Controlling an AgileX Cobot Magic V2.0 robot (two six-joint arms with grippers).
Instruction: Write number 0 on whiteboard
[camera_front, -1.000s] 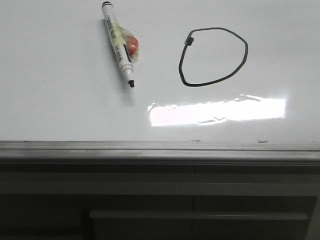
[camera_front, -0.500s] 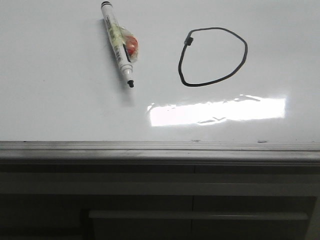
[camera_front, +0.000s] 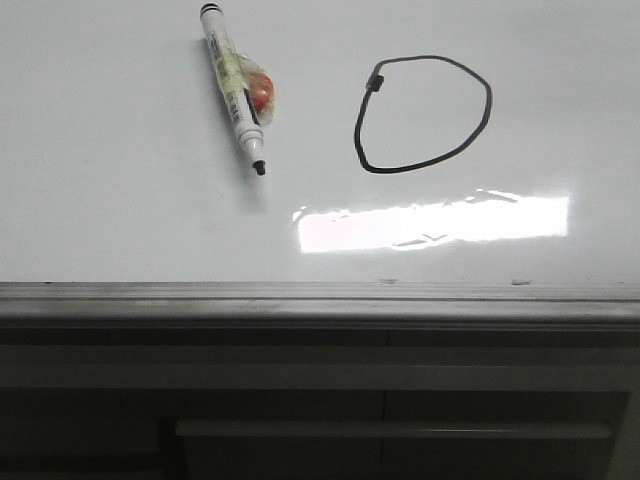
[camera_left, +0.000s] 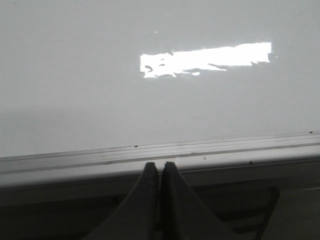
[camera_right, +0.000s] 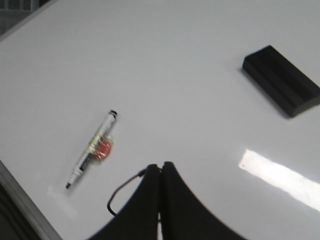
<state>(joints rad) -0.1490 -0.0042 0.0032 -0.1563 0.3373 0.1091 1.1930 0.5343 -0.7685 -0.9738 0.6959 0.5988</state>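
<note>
On the large glossy whiteboard (camera_front: 120, 220), the black lopsided number 0 (camera_front: 423, 113) looks finished beside the uncapped white marker (camera_front: 233, 86); both grippers, left (camera_left: 160, 170) and right (camera_right: 161, 172), are clenched empty, so only retreat remains.

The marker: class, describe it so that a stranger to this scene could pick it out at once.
Start at the whiteboard. Left of the number 0 lies the marker, white-barrelled, black tip bare. Only it has a red lump taped to its side.
</note>
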